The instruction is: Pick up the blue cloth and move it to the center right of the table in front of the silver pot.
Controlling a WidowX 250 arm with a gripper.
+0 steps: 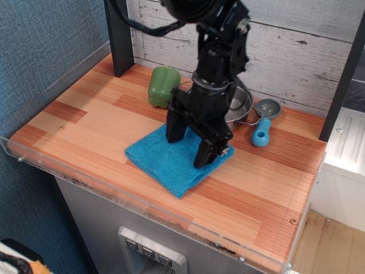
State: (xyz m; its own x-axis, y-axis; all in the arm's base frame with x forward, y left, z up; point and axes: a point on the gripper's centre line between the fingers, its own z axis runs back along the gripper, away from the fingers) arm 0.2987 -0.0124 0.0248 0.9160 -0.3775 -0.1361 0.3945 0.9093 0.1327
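The blue cloth lies flat on the striped wood table, at its middle near the front edge. My gripper points straight down onto the cloth's far right part. Its black fingers stand wide apart, with their tips pressed into the cloth and cloth between them. The silver pot stands just behind the gripper, mostly hidden by the arm; only its right rim and a wire handle show.
A green pepper stands left of the pot. A grey scoop with a blue handle lies right of the pot. A dark post rises at the back left. A clear acrylic rim runs along the front edge.
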